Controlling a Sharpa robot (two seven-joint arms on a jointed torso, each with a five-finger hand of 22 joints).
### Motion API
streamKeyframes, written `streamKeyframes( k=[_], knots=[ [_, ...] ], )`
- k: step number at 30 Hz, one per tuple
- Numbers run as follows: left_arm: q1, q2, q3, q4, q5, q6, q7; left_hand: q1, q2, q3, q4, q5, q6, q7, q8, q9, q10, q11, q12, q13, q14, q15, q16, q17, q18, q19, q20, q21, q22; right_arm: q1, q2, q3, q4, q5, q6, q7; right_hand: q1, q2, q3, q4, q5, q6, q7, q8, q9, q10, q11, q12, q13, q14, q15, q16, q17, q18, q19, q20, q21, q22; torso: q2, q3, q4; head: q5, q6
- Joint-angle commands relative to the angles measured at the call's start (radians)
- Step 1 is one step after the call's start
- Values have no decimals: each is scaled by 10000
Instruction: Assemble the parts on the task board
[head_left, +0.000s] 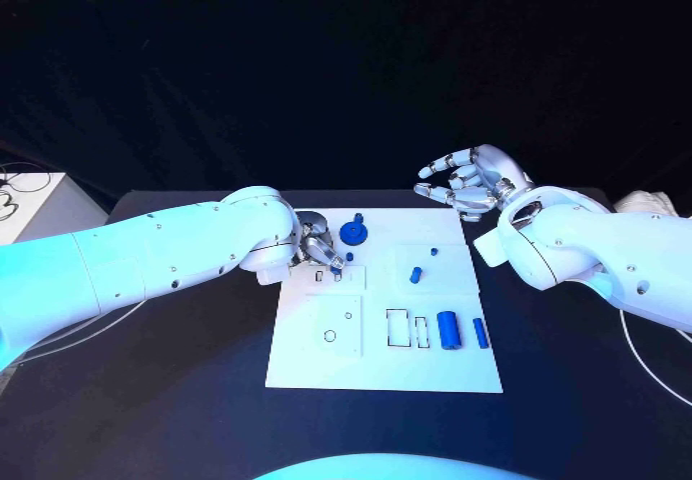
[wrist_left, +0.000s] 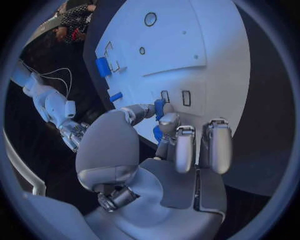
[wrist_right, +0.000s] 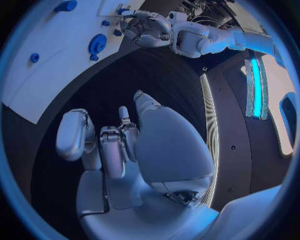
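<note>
The white task board (head_left: 382, 360) lies mid-table. My left hand (head_left: 320, 250) hovers over its far left part and pinches a small blue part (wrist_left: 159, 107) between thumb and finger, just beside two small rectangular slots (wrist_left: 185, 98). A blue round disc part (head_left: 355, 235) lies just right of that hand. A short blue peg (head_left: 415, 273) lies mid-board, and a thick blue cylinder (head_left: 447, 330) and a thinner blue bar (head_left: 480, 333) lie at the board's right side. My right hand (head_left: 469, 180) floats past the board's far right corner, fingers half curled, holding nothing.
Cut-out recesses (head_left: 405, 328) and a round hole (head_left: 346, 317) mark the board's near half. Black table (head_left: 173, 400) surrounds the board. A white box (head_left: 36, 205) with cables sits off the table's far left corner, and a pale object (head_left: 649, 202) at the far right.
</note>
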Motion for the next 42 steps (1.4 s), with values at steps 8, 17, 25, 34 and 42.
streamKeyframes(
  k=[8,17,25,34,42],
  knots=[
    [-1,-6,-3,45,123,525,-67,37,106,1868,-1941,35,200,-144,-54,-9,38,-19,21,11,988,-75,45,2541,-59,50,-9,42,583,-9,1,1,9,-31,131,47,-57,-24,74,4,33,-37,-30,31,5,-55,-33,-17,1079,1018,6,-1,2541,177,-72,-16,-65,-7,0,11,1,8,-17],
    [-1,-5,-7,40,227,599,-92,36,109,1869,-1945,44,204,-145,-59,-7,44,-20,24,19,988,-76,45,2541,-61,56,-10,45,591,-9,9,1,1,-31,141,39,-57,-24,74,4,33,-37,-30,31,5,-55,-33,-17,1079,1018,6,-1,2541,177,-72,-16,-65,-7,4,15,-4,12,-21],
    [-1,8,-10,5,232,584,-99,36,109,1869,-1945,44,204,-145,-59,-7,44,-20,24,19,988,-76,45,2541,-61,56,-10,45,591,-20,29,1,-14,-31,149,43,-57,-24,74,4,33,-37,-30,31,5,-55,-33,-17,1079,1018,6,-1,2541,177,-72,-16,-65,-7,7,14,0,15,-38],
    [-2,32,-21,3,229,724,-86,36,109,1869,-1945,44,204,-145,-59,-7,44,-20,24,19,988,-76,45,2541,-61,56,-10,45,591,-28,28,1,-19,-31,156,40,-57,-24,74,4,33,-37,-30,31,5,-55,-33,-17,1079,1018,6,-1,2541,177,-72,-16,-65,-7,0,12,-10,12,-96],
    [-3,41,-33,-3,222,918,-60,31,112,1868,-1954,60,212,-145,-70,-1,36,-21,6,-1,990,-78,49,2546,-61,56,-13,45,591,-30,26,1,-22,-31,158,41,-57,-24,74,4,33,-37,-30,31,5,-55,-33,-17,1079,1018,6,-1,2541,177,-72,-16,-65,-7,-8,13,7,6,-91]
  ],
)
